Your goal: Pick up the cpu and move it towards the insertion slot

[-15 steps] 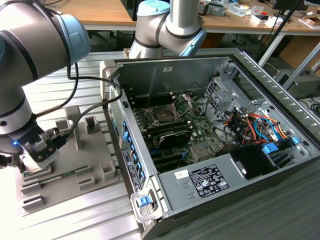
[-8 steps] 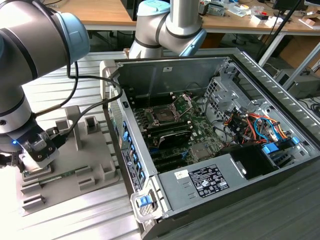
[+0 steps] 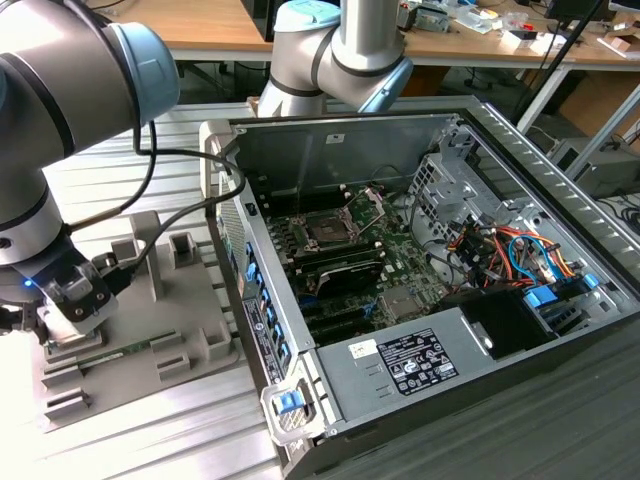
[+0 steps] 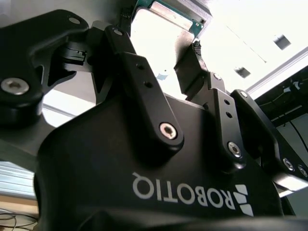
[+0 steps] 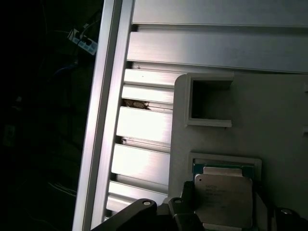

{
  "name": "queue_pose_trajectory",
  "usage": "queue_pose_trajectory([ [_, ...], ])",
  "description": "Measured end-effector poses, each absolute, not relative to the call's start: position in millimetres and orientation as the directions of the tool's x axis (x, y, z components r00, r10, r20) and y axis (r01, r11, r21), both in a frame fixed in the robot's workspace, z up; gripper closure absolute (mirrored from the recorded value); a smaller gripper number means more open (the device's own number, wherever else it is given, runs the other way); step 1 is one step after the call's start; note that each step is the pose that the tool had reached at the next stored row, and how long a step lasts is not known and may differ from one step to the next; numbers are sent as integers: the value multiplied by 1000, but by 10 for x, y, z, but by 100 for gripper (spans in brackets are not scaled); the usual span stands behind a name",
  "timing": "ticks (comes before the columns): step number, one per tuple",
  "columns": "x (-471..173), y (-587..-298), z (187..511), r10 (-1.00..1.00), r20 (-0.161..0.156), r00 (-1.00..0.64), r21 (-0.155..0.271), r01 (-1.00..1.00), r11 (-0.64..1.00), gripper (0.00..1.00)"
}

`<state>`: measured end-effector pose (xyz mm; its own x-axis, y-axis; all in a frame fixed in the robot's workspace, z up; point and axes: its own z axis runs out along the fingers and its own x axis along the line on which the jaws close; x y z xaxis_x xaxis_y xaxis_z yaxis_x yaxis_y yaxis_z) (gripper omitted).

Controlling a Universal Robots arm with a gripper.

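The cpu is a small square chip with a silvery face and a thin green rim. It lies in a recess of the grey fixture plate at the exterior view's left. My gripper hangs low over that plate. In both wrist views its black fingers sit against two opposite edges of the cpu, shut on it. The insertion slot is a dark square socket with a silver frame inside the opened computer case, its hinged bracket standing up. The slot is well off to the exterior view's right of my gripper.
The case's near wall rises between the fixture plate and the motherboard. A power supply and coloured cables fill the case's near and right parts. The plate has raised blocks. Ribbed aluminium tabletop lies beside the plate.
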<state>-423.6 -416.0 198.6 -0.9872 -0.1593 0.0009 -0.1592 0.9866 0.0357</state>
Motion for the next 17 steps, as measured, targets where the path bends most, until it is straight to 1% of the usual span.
queue_pose_trajectory([
  [17, -4236, -4160, 2055, -159, 1, -987, 36, -159, 987, 45],
])
